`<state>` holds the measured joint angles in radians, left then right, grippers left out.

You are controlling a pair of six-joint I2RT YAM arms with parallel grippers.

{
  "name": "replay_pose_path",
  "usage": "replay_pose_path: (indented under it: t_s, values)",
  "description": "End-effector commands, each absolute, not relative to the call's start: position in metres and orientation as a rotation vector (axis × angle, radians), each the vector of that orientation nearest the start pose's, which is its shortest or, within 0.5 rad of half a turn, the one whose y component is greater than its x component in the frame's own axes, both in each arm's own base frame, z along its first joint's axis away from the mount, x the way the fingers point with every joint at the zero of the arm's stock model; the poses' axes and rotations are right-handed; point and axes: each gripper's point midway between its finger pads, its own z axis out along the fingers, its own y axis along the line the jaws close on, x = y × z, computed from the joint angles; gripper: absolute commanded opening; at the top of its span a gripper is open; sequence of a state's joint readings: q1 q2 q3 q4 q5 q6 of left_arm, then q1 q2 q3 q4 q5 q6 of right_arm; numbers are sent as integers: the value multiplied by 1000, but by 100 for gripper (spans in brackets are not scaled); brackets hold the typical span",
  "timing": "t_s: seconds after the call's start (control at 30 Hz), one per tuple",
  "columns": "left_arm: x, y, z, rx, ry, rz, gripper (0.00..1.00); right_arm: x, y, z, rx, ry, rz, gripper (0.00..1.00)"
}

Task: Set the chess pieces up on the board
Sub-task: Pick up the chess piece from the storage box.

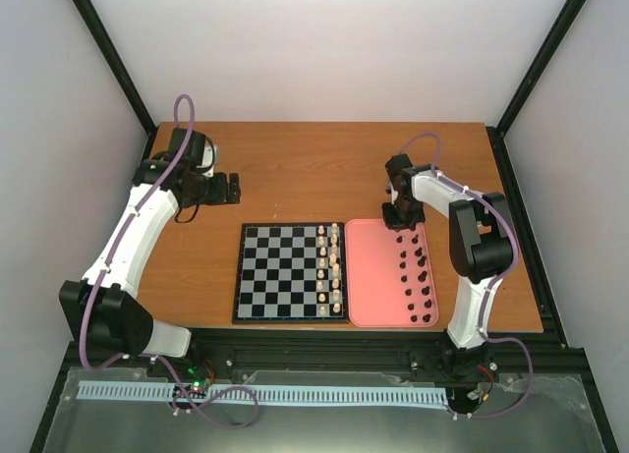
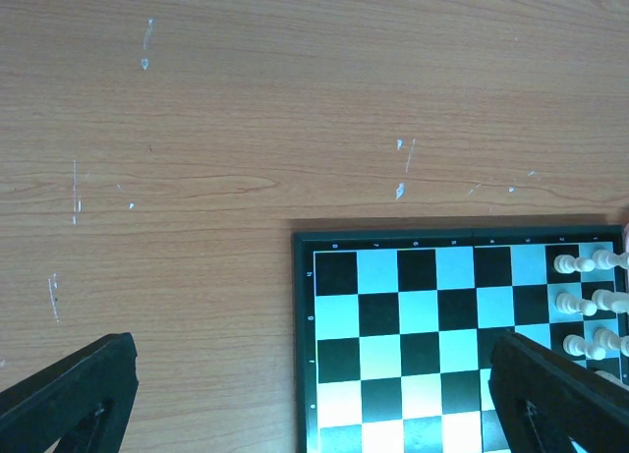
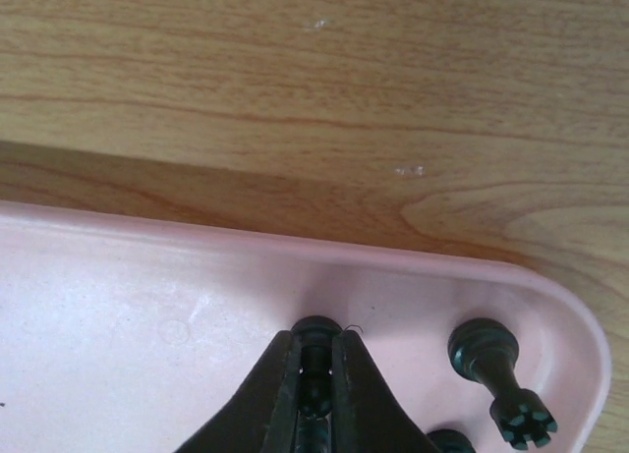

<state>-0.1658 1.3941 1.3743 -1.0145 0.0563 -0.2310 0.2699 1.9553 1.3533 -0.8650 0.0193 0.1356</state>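
Right claw [image 3: 315,374] clamped on black chess piece [image 3: 315,328] at pink tray's [image 3: 138,296] 12 o'clock end, left claw [image 1: 233,187] apart over counter [image 1: 314,168]

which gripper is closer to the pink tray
Right. The right gripper is down inside the tray's far end, shut on a black piece. The left gripper hangs open over the table past the board's far left corner, well clear of the tray.
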Motion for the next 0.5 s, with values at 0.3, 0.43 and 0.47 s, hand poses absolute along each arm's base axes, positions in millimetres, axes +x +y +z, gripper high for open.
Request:
replay_pose_path:
  t_s: [0.3, 0.43, 0.47]
  values:
    - [339, -69, 224, -38, 2604, -220, 100, 377, 101, 68, -197, 2940, 28, 3]
    - [337, -70, 225, -39, 2601, -228, 100, 370, 121, 96, -260, 2907, 54, 3]
    - [336, -70, 224, -37, 2603, -228, 100, 369, 128, 103, -278, 2899, 62, 3]
